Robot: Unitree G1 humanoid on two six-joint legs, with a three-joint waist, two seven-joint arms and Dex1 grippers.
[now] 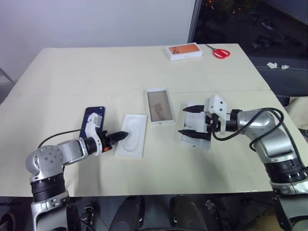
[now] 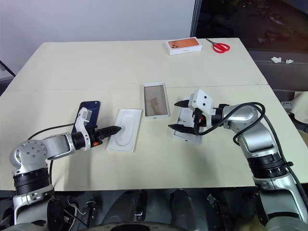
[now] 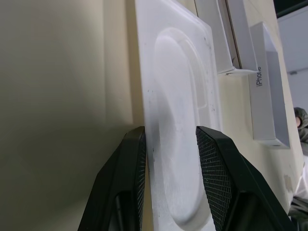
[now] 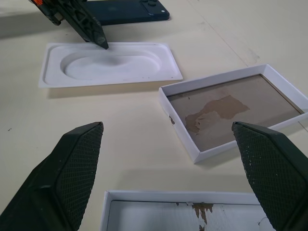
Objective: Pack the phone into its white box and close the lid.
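Bright, even overhead light across the pale desk [image 1: 72,77]; soft short shadows under both arms. Dark window at far right, faint points of light in it. Mild cool cast. Close up, blurred black fingers [image 3: 127,187] and glare-washed white insert [image 3: 178,96].

The shallow white rectangular cardboard lid [image 3: 268,98], lying right of centre on the table, bears grey lettering on its side wall, apparently "iPhone", its end blurred.
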